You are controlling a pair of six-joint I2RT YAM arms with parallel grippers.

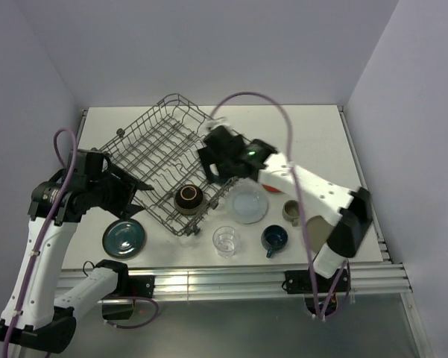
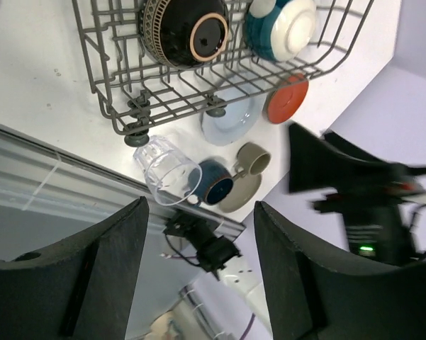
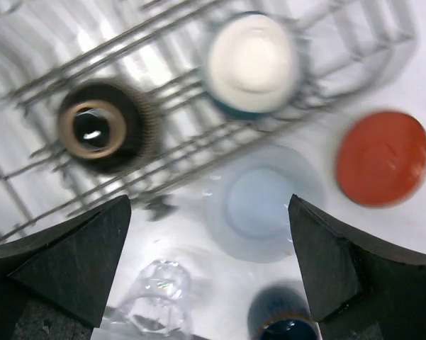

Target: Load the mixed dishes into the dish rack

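left gripper [image 2: 200, 234], jaws wide and empty, hangs near a round teal plate [image 1: 124, 238] on the white table [image 1: 320, 142]; the grey wire dish rack [image 1: 158, 149] holds a dark ribbed bowl [image 1: 188, 198], while the right gripper [image 3: 209, 212], likewise spread and empty, hovers over its right edge.

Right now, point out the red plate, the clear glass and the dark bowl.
red plate [image 3: 383, 157], right wrist view, centre.
clear glass [image 1: 225, 240], top view, middle.
dark bowl [image 2: 184, 32], left wrist view, underside.
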